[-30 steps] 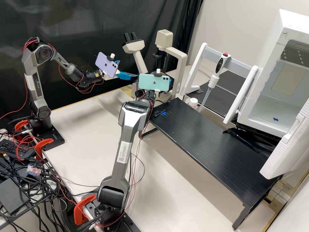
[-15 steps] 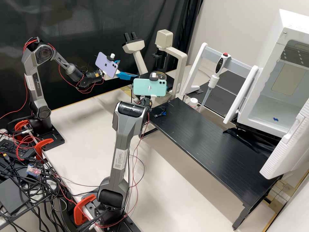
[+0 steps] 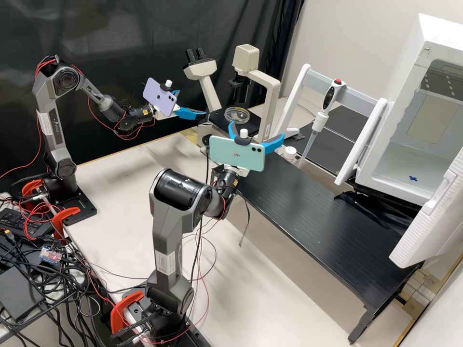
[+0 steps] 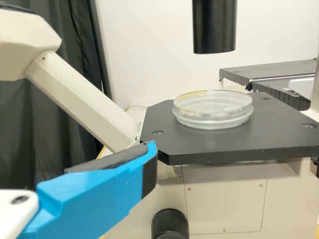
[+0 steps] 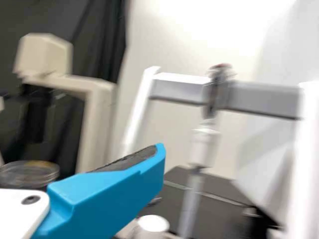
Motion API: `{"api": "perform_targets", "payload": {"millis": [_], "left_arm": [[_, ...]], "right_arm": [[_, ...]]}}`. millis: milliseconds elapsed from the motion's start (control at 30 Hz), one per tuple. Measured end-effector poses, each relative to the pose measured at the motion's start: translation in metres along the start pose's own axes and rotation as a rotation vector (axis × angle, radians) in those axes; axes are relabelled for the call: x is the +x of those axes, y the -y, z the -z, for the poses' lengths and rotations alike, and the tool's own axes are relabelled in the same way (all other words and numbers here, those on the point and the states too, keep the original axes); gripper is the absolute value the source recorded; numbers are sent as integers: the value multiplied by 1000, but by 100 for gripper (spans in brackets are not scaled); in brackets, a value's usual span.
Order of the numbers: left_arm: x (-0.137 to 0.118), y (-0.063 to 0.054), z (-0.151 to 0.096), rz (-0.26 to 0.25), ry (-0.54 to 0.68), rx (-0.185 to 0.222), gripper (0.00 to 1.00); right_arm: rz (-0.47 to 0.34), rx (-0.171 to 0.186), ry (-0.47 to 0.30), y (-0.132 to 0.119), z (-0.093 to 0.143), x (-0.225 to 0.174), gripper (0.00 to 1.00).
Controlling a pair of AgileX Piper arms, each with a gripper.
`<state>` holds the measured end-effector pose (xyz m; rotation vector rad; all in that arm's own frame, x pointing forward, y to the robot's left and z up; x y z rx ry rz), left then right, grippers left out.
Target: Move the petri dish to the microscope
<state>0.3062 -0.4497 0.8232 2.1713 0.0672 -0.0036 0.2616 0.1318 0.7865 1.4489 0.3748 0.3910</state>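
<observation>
The clear petri dish [image 3: 237, 114] lies flat on the black stage [image 3: 221, 118] of the beige microscope [image 3: 270, 86], below its condenser. Closer to the near edge of the stage, my right gripper [image 3: 257, 129] is spread open and apart from the dish. At the eyepiece side, my left gripper [image 3: 193, 102] is open with its fingers clear of the dish. In the left wrist view, the dish [image 4: 213, 110] rests on the stage [image 4: 234, 144], beyond the left gripper [image 4: 122, 186]. The right wrist view has the right gripper [image 5: 124, 189] and the blurred dish [image 5: 29, 173].
A black raised shelf [image 3: 318, 212] runs right of the near arm. Behind it are a pipette [image 3: 324, 108] on a white stand [image 3: 294, 99], a small white-capped container [image 3: 290, 153] and an open white cabinet [image 3: 410, 159]. Cables lie at the left.
My right gripper has drawn back from the microscope stage toward the near side, and its blue fingers have come into sight. The dish, earlier hidden behind the phone, is uncovered. My left arm has stayed still.
</observation>
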Motion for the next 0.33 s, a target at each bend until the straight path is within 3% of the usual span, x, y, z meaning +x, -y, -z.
{"api": "perform_targets", "payload": {"millis": [133, 267, 333], "left_arm": [[0, 0, 0, 0, 0, 0, 100], [0, 0, 0, 0, 0, 0, 100], [0, 0, 0, 0, 0, 0, 100]], "right_arm": [[-45, -33, 88, -15, -14, -22, 100], [-94, -43, 156, -29, -27, -35, 100], [-118, -29, 185, -36, -34, -42, 100]]}}
